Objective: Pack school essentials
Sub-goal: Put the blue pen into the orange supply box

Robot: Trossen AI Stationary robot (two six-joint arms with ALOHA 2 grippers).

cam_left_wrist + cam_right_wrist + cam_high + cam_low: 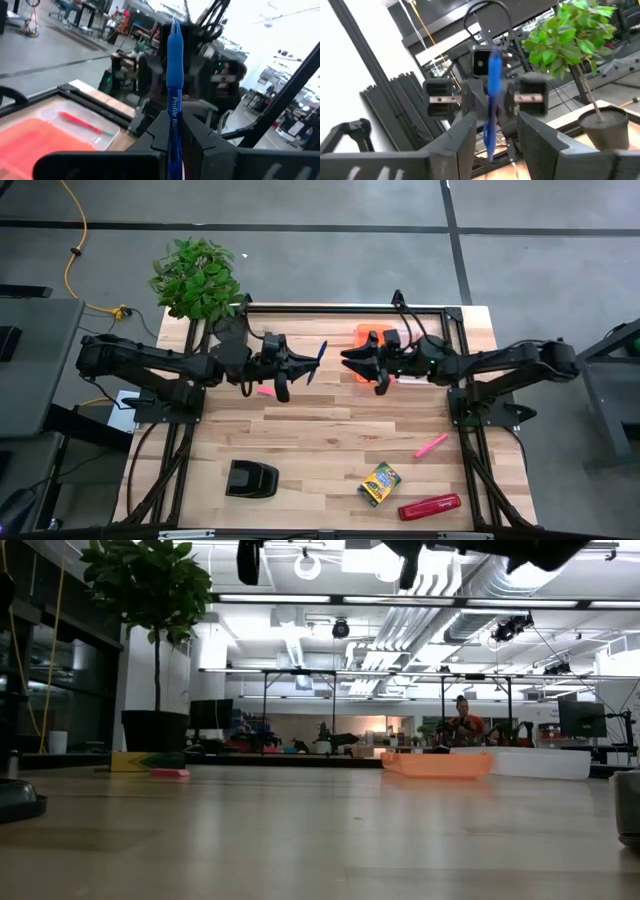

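My left gripper point(305, 366) is shut on a blue pen point(317, 363), high above the middle of the table. The pen also shows in the left wrist view point(175, 75). My right gripper point(345, 358) is open and faces it from the right. In the right wrist view the pen point(493, 85) shows in the gap between my right gripper's point(495, 145) fingers, apart from them. An orange case point(365, 370) lies under my right gripper, with a red pen point(80, 121) in it. A pink pen point(432, 445), a small pink thing point(265, 391) and a yellow-green crayon box point(380, 483) lie on the table. My left gripper pinches the blue pen's barrel point(173, 122) between its two fingers, at the printed part. The fingers come level from the table's left and lie across the pen. The pen is lifted clear of the table, and its long end sticks out past the fingers.
A red stapler point(430, 507) lies at the near right edge. A black blocky object point(250, 478) stands near the front left. A potted plant point(197, 275) stands at the far left corner. Bare wood lies between the near objects and the arms.
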